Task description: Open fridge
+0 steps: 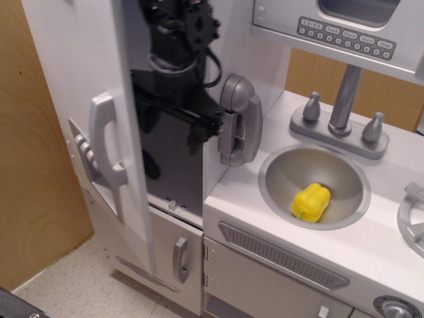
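The fridge door (pixel 73 86) of the toy kitchen stands partly open, swung out to the left. Its curved grey handle (pixel 103 142) and recessed dispenser panel (pixel 83 149) face left. The dark gap of the fridge interior (pixel 172 172) shows between the door and the white side wall. My black gripper (pixel 169 129) hangs inside that gap, behind the door's free edge, with its two fingers spread apart and nothing between them. The left finger sits close to the inner face of the door.
A grey toy phone (pixel 238 129) hangs on the fridge's side wall. A yellow pepper (pixel 311 202) lies in the sink (pixel 278 172) beside a faucet (pixel 344 99). The smaller lower door (pixel 175 255), an oven drawer (pixel 278 255) and a microwave panel (pixel 344 36) surround them.
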